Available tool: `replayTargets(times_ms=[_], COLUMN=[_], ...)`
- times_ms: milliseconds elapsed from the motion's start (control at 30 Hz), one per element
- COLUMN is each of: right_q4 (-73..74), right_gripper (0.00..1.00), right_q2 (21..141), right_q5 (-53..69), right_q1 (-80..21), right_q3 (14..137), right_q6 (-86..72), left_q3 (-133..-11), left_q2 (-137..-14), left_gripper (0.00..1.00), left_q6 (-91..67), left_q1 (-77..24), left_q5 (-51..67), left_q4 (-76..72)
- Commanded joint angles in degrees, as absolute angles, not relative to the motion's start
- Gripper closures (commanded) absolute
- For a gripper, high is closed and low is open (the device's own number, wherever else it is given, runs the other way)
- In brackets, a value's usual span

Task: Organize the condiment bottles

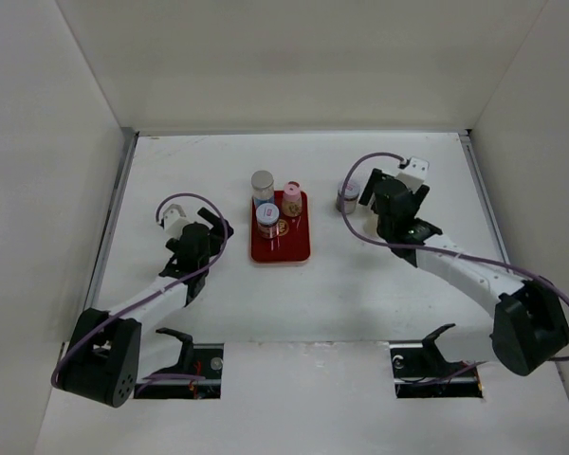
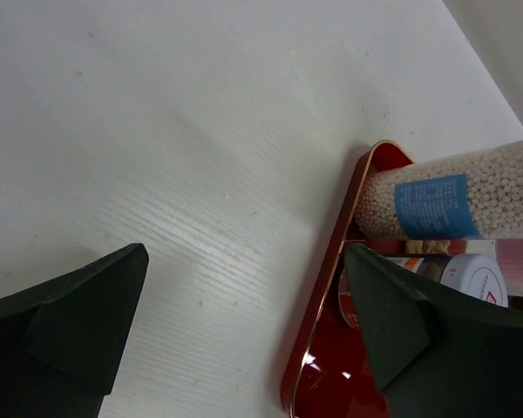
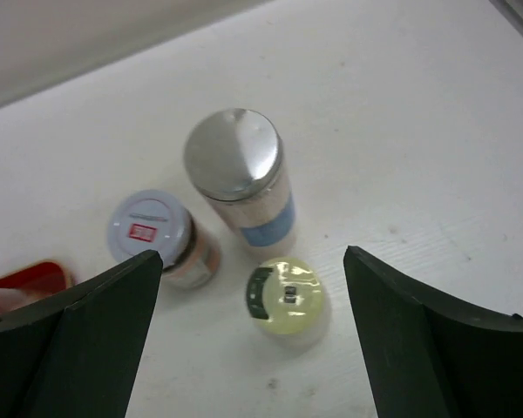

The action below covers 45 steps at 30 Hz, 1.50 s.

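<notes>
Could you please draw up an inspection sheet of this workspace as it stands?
Surface: white table, no spills seen.
Job's things: on the flat red rectangular tray stand a bead-filled silver-capped bottle, a pink-lidded bottle and a tray-borne white-lidded jar; on the table stand a silver-capped blue-labelled bottle, a loose white-lidded jar and a yellow-lidded jar.
Clutter: nothing seen.
Claws: left claw open, empty, over bare table left of the tray; right claw open, empty, above the three loose containers.
Cables: a purple cable loops along each arm.
Surroundings: white walls on three sides.
</notes>
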State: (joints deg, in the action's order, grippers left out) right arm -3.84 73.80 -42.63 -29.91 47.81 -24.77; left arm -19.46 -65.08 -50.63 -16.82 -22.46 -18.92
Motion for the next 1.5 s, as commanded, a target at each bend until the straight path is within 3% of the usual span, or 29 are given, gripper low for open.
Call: replayTargets(times_ms=[0, 233, 467, 600, 900, 1367, 1467], right_q4=[0.9, -1.1, -5.5, -7.6, -10.8, -10.7, -10.6], right_gripper=[0.07, 0.12, 0.45, 0.53, 0.52, 0.51, 0.43], right_q2=[77.5, 84.3, 85.1, 81.7, 84.6, 104.8, 106.1], right_q5=[-42.4, -38.5, -39.0, -41.1, -35.6, -31.4, -32.2], right_q1=[-28.5, -26.6, -26.1, -30.3, -44.8, -49.3, -49.3], right_q3=[49.0, 50.4, 48.5, 47.6, 57.4, 71.8, 72.2], right_q6=[-26.0, -26.5, -27.2, -24.6, -21.9, -20.7, -21.1], left_q3=[-19.9, -19.3, -19.3, -19.5, -19.6, -19.2, -19.2], left_q2=[-65.4, -64.3, -64.4, -65.2, -65.7, -64.9, -65.1], left_gripper=[0.0, 0.0, 0.0, 0.0, 0.0, 0.0, 0.0], left_q6=[-51.2, -51.2, -51.2, -51.2, -51.2, -51.2, -51.2], left_q1=[-17.3, -16.7, -16.7, -16.6, -16.5, -15.9, -16.0], left_q5=[-21.8, -21.9, -21.9, -22.1, -21.4, -21.0, -21.4], left_q4=[-21.9, -21.9, -22.0, -22.1, -22.3, -22.3, -22.4])
